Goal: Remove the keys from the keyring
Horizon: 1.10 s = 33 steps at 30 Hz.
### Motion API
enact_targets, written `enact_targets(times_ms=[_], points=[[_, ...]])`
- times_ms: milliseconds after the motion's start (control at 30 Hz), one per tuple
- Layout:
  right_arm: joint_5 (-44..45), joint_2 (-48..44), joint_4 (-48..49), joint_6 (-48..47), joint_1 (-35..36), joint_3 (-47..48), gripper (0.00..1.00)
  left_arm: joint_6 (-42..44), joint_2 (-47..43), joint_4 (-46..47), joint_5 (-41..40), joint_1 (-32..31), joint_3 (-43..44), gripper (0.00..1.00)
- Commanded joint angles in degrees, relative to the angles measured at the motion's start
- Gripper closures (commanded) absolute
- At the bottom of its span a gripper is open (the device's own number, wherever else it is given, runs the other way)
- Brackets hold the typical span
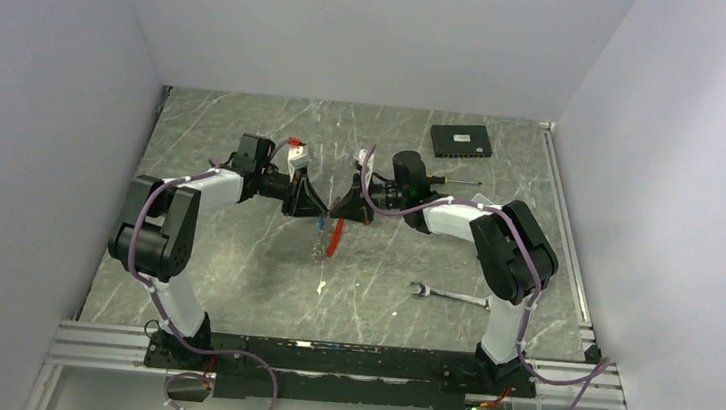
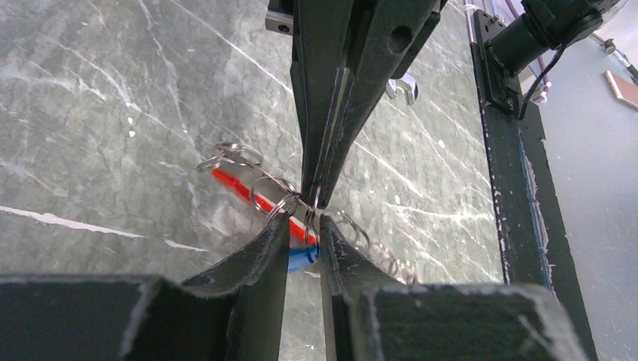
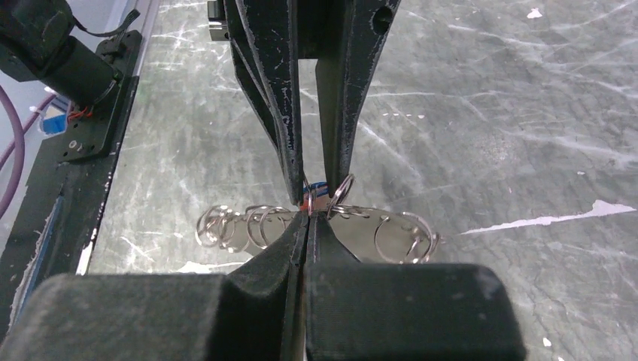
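My two grippers meet tip to tip above the table's middle. The left gripper (image 1: 312, 210) (image 2: 305, 222) has its jaws a narrow gap apart with a small link of the keyring (image 2: 277, 197) between them. The right gripper (image 1: 342, 210) (image 3: 308, 218) is shut tight on a ring of the same keyring (image 3: 342, 189). The red tag (image 1: 337, 238) (image 2: 229, 183) hangs below the tips. The blue-headed key (image 2: 299, 260) hangs just under the left fingertips. Flat silvery keys (image 3: 361, 233) and several rings hang to both sides in the right wrist view.
A silver wrench (image 1: 446, 295) lies on the table at the near right and also shows in the left wrist view (image 2: 402, 86). A black box (image 1: 461, 140) lies at the far right. The black base rail (image 1: 344, 359) runs along the near edge.
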Motion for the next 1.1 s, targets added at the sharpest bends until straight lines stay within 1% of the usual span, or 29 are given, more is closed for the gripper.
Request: enact_targets(times_ms=[0,100,200,333,400,467,500,600,733,867,967,1067], points=[[-2.16,-3.58,7.86,3.56,-1.06,-0.91,1.00,2.03,1.36,-1.95,2.25,-0.27,0.37,0.75],[-2.48,-3.48,9.35,4.43,-1.14,-1.52,1.00,0.24,1.61,-0.26,3.13,-0.27,0.06,0.78],[-2.69,-3.16,9.93,4.47,-1.19,-1.66,1.00,-0.22,1.29,0.03,3.47,-0.36,0.27,0.86],[-3.10,-2.80,10.64,5.80,-1.11,-1.96,1.00,-0.49,0.91,0.07,3.87,-0.54,0.15,0.92],[-3.38,-2.62,10.26,5.67,-1.18,-1.77,1.00,-0.82,0.87,0.31,3.73,-0.66,0.12,0.98],[-3.31,-2.62,10.10,5.46,-1.11,-1.76,1.00,-0.96,0.87,0.27,3.76,-0.71,0.31,1.00],[-3.24,-2.58,10.09,5.36,-1.14,-1.76,1.00,-1.09,0.91,0.27,3.94,-0.78,0.39,0.99],[-2.92,-2.41,9.80,5.39,-1.11,-1.50,1.00,0.57,0.84,-1.70,4.31,-1.56,0.74,0.86],[-2.70,-2.34,9.69,5.23,-1.13,-1.58,1.00,1.58,0.56,-2.57,3.71,-2.61,1.01,0.79],[-2.93,-2.36,9.87,5.32,-1.09,-1.66,1.00,0.96,0.62,-2.12,3.43,-2.90,1.20,0.77],[-3.13,-2.31,10.31,5.52,-1.09,-1.88,1.00,0.54,0.94,-1.96,3.21,-2.87,1.29,0.81],[-3.53,-2.12,10.71,5.75,-1.09,-2.14,1.00,-0.67,0.89,-0.93,3.15,-2.91,1.21,0.81]])
